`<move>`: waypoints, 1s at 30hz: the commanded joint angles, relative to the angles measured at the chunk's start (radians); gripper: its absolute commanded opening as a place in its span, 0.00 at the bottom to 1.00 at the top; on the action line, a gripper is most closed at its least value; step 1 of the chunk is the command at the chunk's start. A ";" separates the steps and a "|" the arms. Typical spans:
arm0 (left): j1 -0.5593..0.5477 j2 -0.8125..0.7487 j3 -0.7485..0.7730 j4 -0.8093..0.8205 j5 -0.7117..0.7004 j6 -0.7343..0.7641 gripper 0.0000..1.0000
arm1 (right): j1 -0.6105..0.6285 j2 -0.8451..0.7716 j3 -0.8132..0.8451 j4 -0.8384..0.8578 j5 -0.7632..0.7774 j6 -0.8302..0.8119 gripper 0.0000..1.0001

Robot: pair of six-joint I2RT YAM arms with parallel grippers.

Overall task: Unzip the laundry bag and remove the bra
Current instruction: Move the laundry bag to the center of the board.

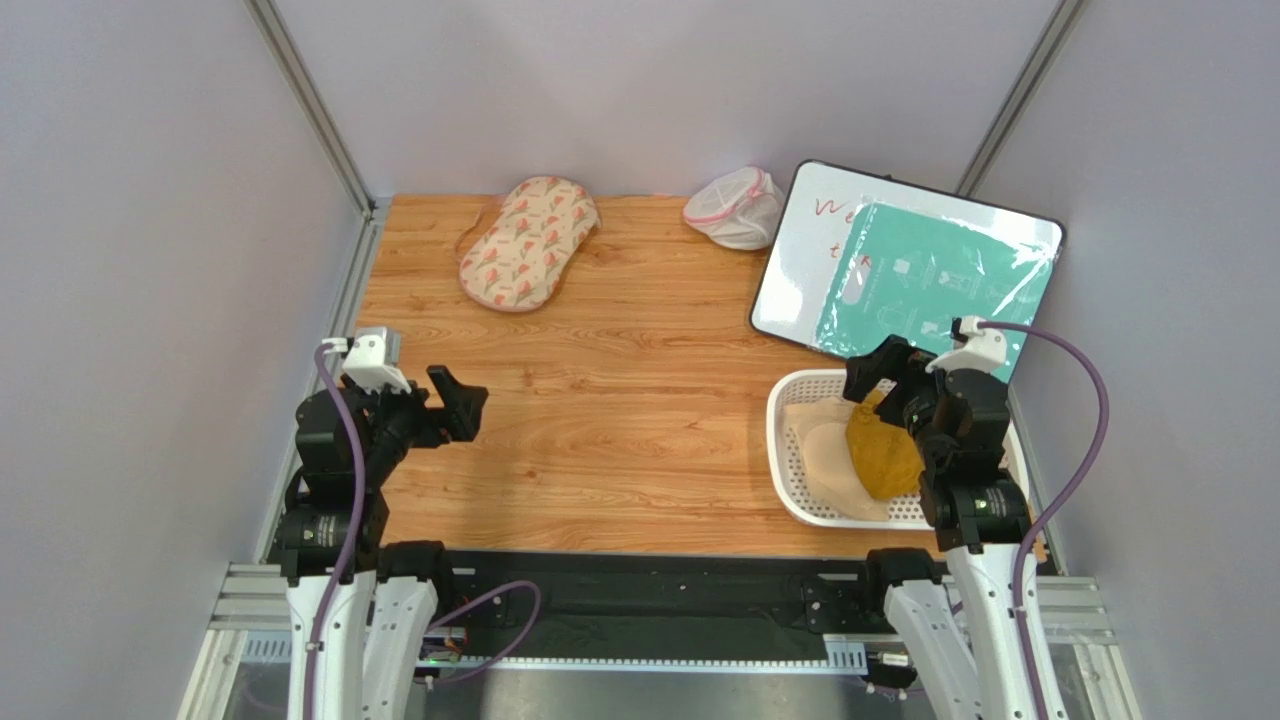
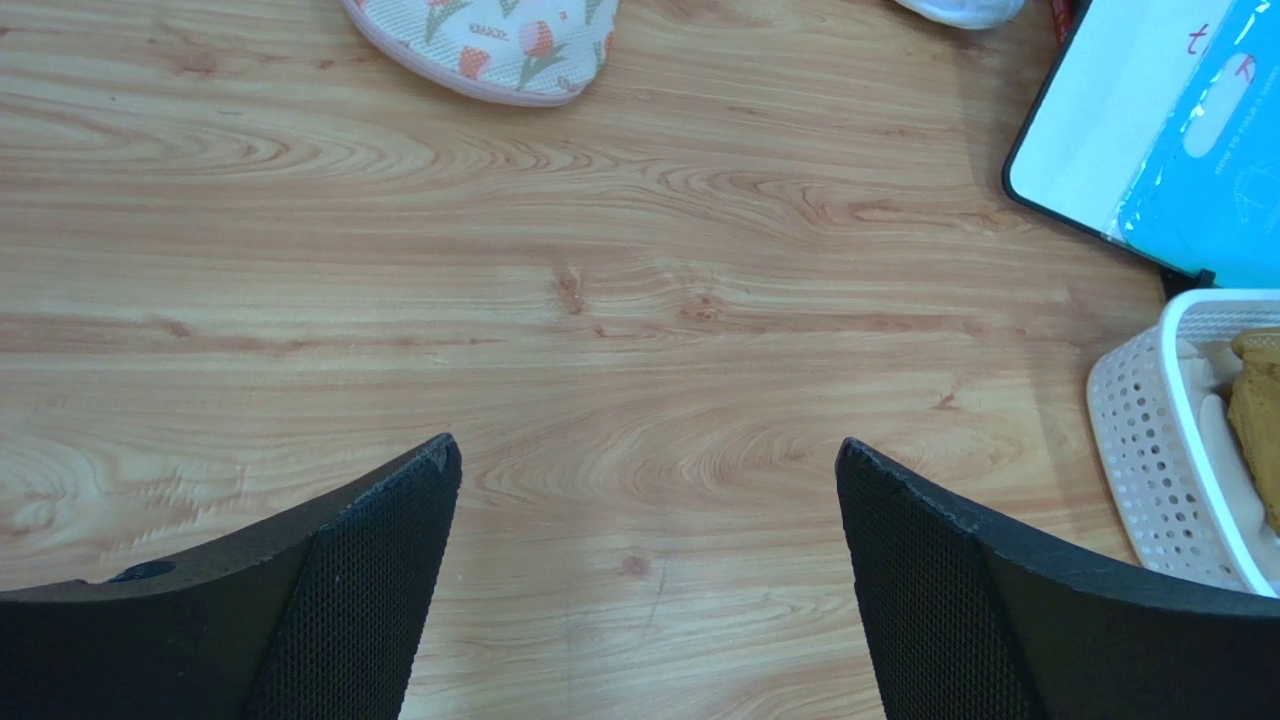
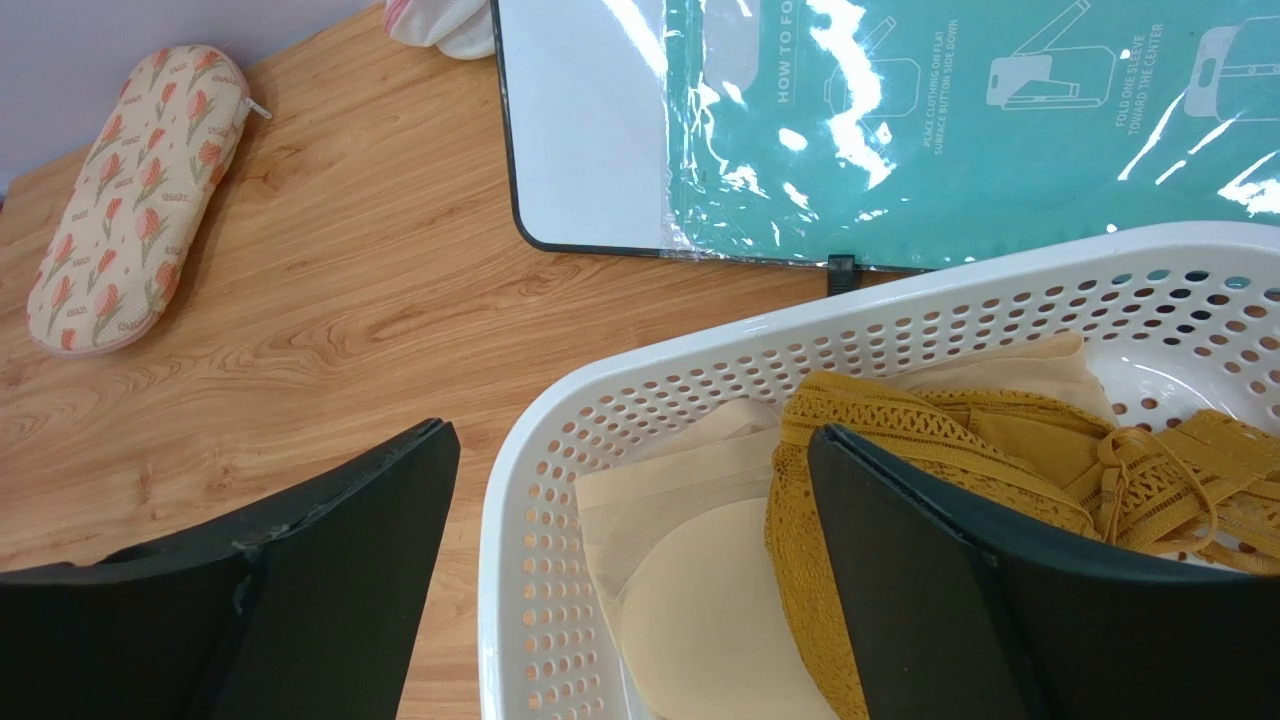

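Observation:
The laundry bag (image 1: 528, 242) lies flat at the far left of the wooden table, a cream oval pouch with orange-pink print and pink edging; it looks closed. Its near end shows in the left wrist view (image 2: 489, 45), and all of it at the upper left of the right wrist view (image 3: 138, 195). The bra is in the basket. My left gripper (image 1: 463, 408) (image 2: 646, 447) hovers open over bare wood, well short of the bag. My right gripper (image 1: 884, 384) (image 3: 631, 432) hangs open above the basket's left rim, holding nothing.
A white perforated basket (image 1: 796, 495) (image 3: 529, 495) at the near right holds beige and mustard lace garments (image 3: 932, 450). Behind it lies a whiteboard (image 1: 812, 248) carrying a teal plastic sheet (image 1: 932, 278). A small white mesh pouch (image 1: 735, 207) sits at the back. Grey walls enclose the table.

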 commanded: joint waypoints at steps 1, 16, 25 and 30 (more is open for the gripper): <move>0.001 0.006 0.029 -0.002 -0.035 -0.001 1.00 | -0.003 -0.004 0.010 0.018 0.005 -0.006 0.95; -0.171 0.354 0.145 0.038 -0.204 -0.008 0.95 | -0.003 0.016 0.002 0.053 -0.067 -0.006 0.95; -0.153 0.955 0.539 0.116 -0.052 -0.056 0.97 | -0.003 0.021 0.004 0.078 -0.134 -0.007 0.94; -0.087 1.282 0.716 0.104 -0.038 -0.116 0.92 | -0.003 0.016 0.004 0.083 -0.166 -0.006 0.94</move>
